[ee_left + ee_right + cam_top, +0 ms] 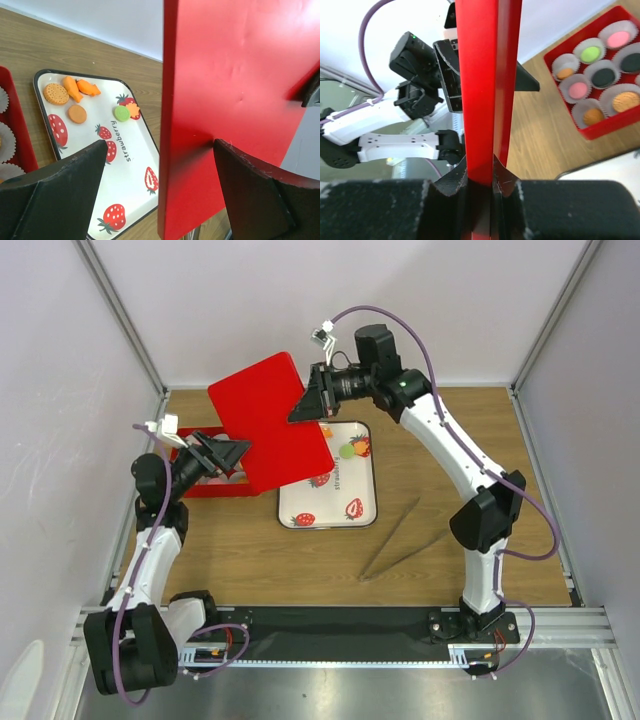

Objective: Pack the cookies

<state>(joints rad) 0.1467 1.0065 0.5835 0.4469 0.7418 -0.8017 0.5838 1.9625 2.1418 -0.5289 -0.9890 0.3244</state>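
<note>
left gripper [222,450]: jaws wide apart, holding nothing. in its wrist cam the near edge of the red lid [262,420] stands in the gap btwn the fingers; can't tell if either pad touches it. just under it sits the red box [607,126], pale paper cups inside. most cups in the right wrist cam hold one of the cookies [626,101]: orange, pink, green, black.

the lid is up off the table, tilted, over part of the box and the tray's left side. looks a thin stiff sheet and prob light. an edge pinch should be enough, but a single pinch may let it swing.

tray [360,480], strawberry print, just right of the box. more cookies [55,93] lie loose at its far end: a round biscuit, a plain orange disc, a green one, a couple of orange bits.

handling, my guess: small flat discs, light, rigid, poss. brittle and a bit slick. lying flat they give little to grab, so take each across its rim w/ a narrow pinch, gently.

right gripper [308,405]: clamped on the lid's far edge, fingers tight either side.

long tongs [392,543] lie on the table right of the tray, well apart from both grippers.
</note>
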